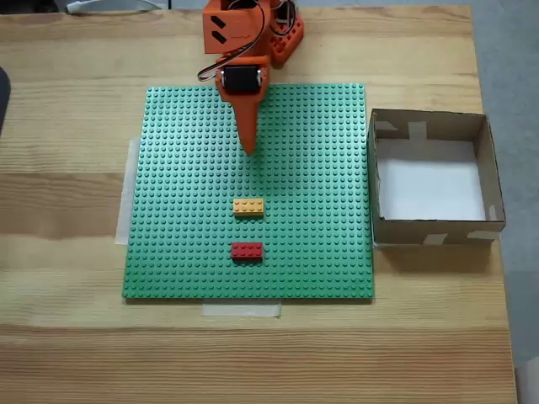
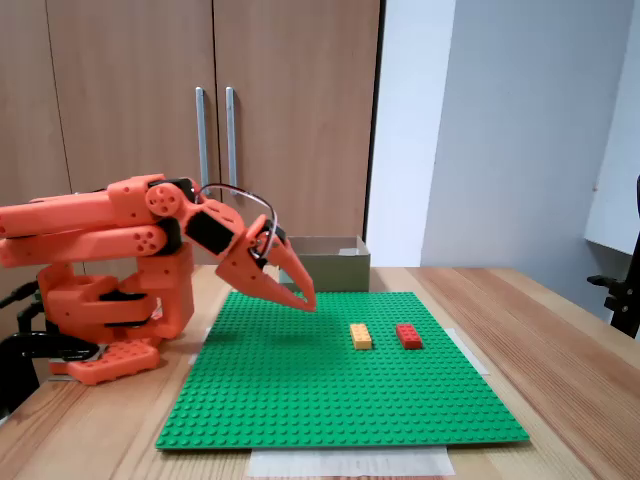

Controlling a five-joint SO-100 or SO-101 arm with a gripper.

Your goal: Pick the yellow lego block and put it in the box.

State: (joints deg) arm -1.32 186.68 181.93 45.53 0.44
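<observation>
Wooden table point(image 1: 67, 210), pale planks, carried everything. Green studded baseplate point(image 1: 312, 168) lay flat at centre in a fixed view, held by pale tape strips point(image 1: 241, 310) at its 6 and 9 o'clock edges. Box point(image 1: 429, 229) stood on table at 3 o'clock of baseplate, just beside its edge, walls brown with tape patches, floor white. Orange arm base point(image 1: 282, 42) sat on table at 12 o'clock, just beyond baseplate's far edge.
</observation>
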